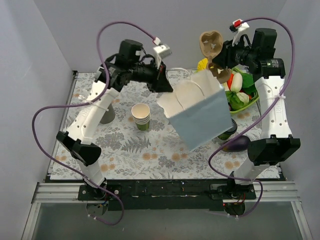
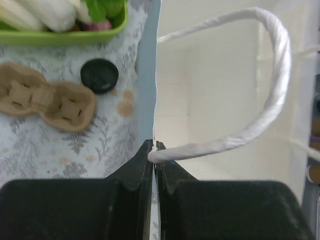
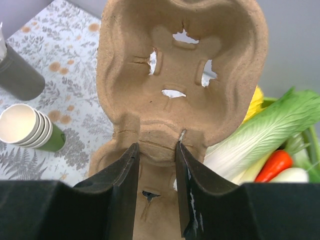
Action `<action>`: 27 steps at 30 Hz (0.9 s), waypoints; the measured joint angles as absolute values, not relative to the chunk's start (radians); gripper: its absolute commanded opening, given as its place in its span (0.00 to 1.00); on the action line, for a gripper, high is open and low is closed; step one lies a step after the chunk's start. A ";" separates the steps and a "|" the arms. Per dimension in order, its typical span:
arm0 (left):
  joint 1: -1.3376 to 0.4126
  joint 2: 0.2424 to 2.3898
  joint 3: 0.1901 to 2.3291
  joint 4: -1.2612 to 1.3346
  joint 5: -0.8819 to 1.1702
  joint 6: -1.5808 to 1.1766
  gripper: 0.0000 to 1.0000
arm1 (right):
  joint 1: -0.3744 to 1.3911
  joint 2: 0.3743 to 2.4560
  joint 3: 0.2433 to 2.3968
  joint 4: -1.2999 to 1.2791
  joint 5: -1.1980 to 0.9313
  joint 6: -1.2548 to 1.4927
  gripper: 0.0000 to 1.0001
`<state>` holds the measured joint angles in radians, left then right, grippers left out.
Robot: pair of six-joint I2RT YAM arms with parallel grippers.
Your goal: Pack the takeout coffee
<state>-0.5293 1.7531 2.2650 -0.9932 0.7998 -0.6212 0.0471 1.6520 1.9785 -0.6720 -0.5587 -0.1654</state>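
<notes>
peeking out from behind the lower right corner of the blue paper bag (image 1: 202, 117), the lidded coffee cup (image 1: 228, 133) stood on the flowered table (image 1: 130, 150) just beside an eggplant (image 1: 239, 144), mostly hidden. the left gripper (image 2: 154, 146) was pinched tight on the bag's rim beside its white twisted handle (image 2: 270, 95), holding the bag tilted in the air. the right gripper (image 3: 156, 150), jaws partly apart, clamped the middle ridge of a brown cup carrier (image 3: 180, 65) above the bag's mouth, with a stack of lidless cups (image 1: 141, 116) left of the bag and a green tray of vegetables (image 2: 60, 38) behind it.
</notes>
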 measured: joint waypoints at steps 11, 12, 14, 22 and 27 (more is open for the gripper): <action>-0.727 1.639 1.901 -1.061 0.629 -0.565 0.00 | 0.026 1.633 2.099 -0.765 -0.519 -0.191 0.01; -0.733 1.614 1.854 -1.062 0.626 -0.565 0.00 | 0.025 1.633 2.111 -0.773 -0.526 -0.194 0.01; -0.737 1.580 1.792 -1.061 0.623 -0.566 0.00 | 0.022 1.617 2.119 -0.777 -0.549 -0.203 0.01; -0.736 1.530 1.703 -1.038 0.580 -0.538 0.00 | 0.144 1.275 1.942 -0.759 -0.621 -0.238 0.01; -0.736 1.522 1.684 -0.996 0.581 -0.521 0.00 | 0.381 1.162 1.901 -0.814 -0.655 -0.329 0.01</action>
<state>-0.7361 1.5215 1.6840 -0.9962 0.5812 -0.5205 0.3809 1.1618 1.9011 -0.8139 -0.6548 -0.3286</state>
